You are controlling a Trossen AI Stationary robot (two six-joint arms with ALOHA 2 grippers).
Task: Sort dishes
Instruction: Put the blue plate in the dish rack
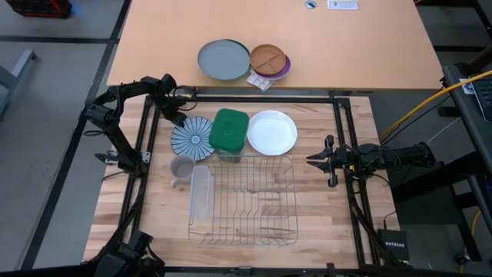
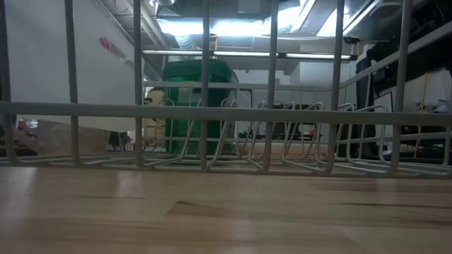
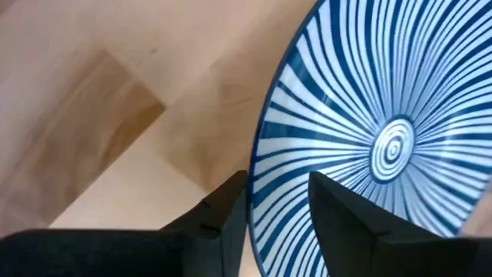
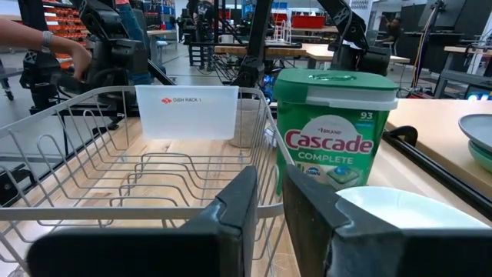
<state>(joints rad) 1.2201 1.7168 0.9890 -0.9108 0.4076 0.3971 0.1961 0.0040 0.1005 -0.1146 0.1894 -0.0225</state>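
Note:
The blue-and-white striped plate (image 1: 192, 138) lies flat on the wooden table, left of a green detergent tub (image 1: 229, 131). The plain white plate (image 1: 271, 132) lies flat to the right of the tub. No orange-red plate shows. My left gripper (image 1: 176, 117) is open at the striped plate's far left rim. In the left wrist view, my left gripper (image 3: 277, 211) has one finger outside the striped plate (image 3: 384, 131) and one over its face. My right gripper (image 1: 312, 160) waits by the dish rack's right side, empty, its fingers a narrow gap apart. My left gripper's fingers (image 3: 227, 211) stand astride the striped plate's far left rim (image 3: 260, 223), slanting down from the table's far left. I cannot tell whether they touch it. The plate lies flat on the table.
A wire dish rack (image 1: 244, 198) stands near the front edge, with a clear cutlery holder (image 1: 201, 192) on its left side. A grey cup (image 1: 181, 169) sits beside it. On the far table lie a grey plate (image 1: 224, 59) and a brown divided plate (image 1: 267, 59). A person's hand (image 4: 73, 50) shows beyond the rack.

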